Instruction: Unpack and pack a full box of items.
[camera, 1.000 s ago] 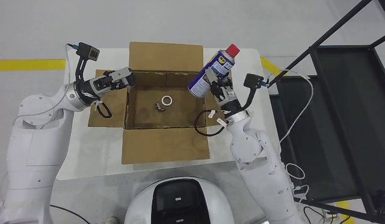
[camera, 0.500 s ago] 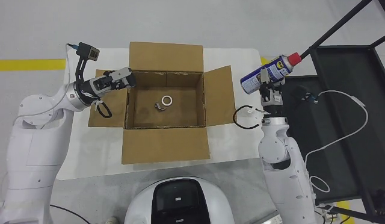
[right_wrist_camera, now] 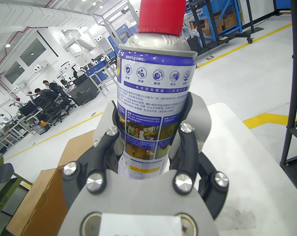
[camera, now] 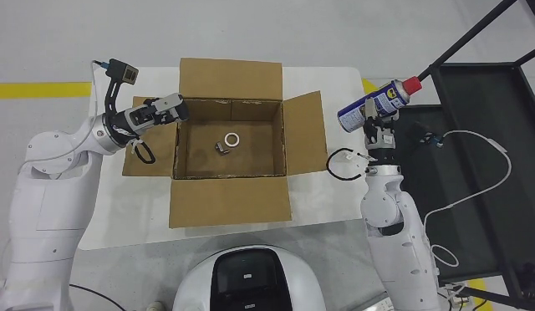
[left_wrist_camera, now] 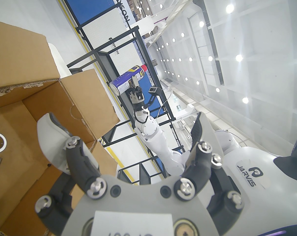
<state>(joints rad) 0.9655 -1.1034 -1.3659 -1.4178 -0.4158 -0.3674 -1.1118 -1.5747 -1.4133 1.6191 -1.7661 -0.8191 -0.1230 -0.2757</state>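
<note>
Box (camera: 230,79), one spray can (camera: 376,106), one ring (camera: 233,140)

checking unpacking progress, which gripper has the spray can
The right gripper, shut on the spray can clear of the box; the left gripper is open and empty.

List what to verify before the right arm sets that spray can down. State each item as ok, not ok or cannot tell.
1. Grip on the spray can: ok. The right gripper is shut around its lower body.
2. Red cap seated: ok.
3. Can clear of the box: ok. It hangs past the right flap.
4. Left gripper out of the way: ok. It is open and empty at the box's left edge.
5. Can over the bare strip of table: cannot tell. It may hang past the edge.
6. Box emptied: not ok. A ring and a small metal part lie inside.
</note>
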